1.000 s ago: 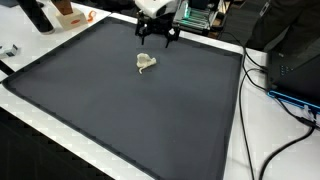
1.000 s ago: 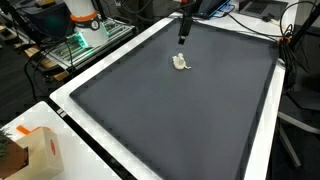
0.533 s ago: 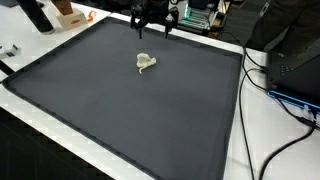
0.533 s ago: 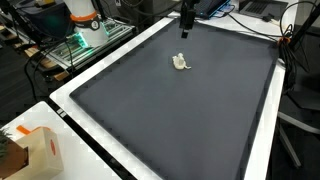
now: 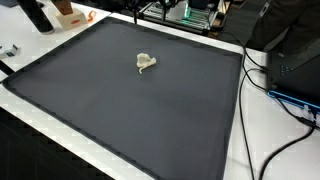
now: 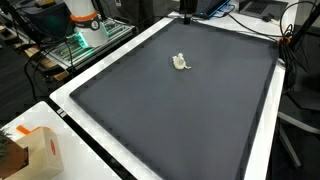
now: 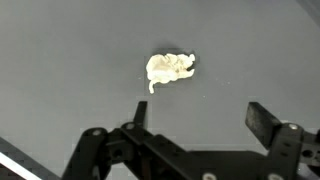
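Note:
A small crumpled cream-coloured lump (image 5: 146, 62) lies alone on the dark grey mat (image 5: 120, 115), also seen in an exterior view (image 6: 181, 63) and in the wrist view (image 7: 170, 68). My gripper (image 7: 202, 118) hangs high above the mat, open, with nothing between its black fingers (image 7: 264, 121). In the wrist view the lump lies ahead of the jaws, well apart from them. In both exterior views only the gripper's lowest part shows at the top edge (image 6: 186, 12), beyond the lump.
The mat is bordered by a white table rim (image 6: 262, 150). A cardboard box (image 6: 38, 150) stands at one corner, and a metal stand with green light on it beside the table. Cables (image 5: 262, 75) run along the table side. A black bottle (image 5: 37, 14) stands off the mat.
The gripper has risen away from the mat and almost left both exterior views at the top. It stayed open. The lump has not moved.

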### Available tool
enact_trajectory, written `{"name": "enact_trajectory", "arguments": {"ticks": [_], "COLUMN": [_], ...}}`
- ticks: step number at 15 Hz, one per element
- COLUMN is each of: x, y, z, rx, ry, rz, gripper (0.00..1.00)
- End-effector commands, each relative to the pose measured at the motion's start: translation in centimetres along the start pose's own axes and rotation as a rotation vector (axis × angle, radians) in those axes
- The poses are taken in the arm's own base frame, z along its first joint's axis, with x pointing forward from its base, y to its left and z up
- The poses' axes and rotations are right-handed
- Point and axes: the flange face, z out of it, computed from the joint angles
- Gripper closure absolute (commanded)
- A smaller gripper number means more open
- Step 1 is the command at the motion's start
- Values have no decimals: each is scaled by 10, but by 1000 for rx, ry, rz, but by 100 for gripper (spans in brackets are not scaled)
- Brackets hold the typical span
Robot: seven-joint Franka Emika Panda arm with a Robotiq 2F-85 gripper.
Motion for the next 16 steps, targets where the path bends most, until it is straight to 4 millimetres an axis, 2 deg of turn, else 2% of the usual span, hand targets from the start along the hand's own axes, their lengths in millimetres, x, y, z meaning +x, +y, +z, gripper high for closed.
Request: {"name": "enact_trajectory", "arguments": {"ticks": [1,4,5,11,13,16], "x": [-11,-13,-7,-8,-5,-1], "y": [3,8,5,8,14,12], "z": [-19,-28,-23,-27,2,47], "rx": [45,28,15,10,43,92], "ry": [15,36,25,32,61,108], "rz": [-41,-29,-32,-26,-43,-97], "gripper": [0,0,0,0,0,0]}}
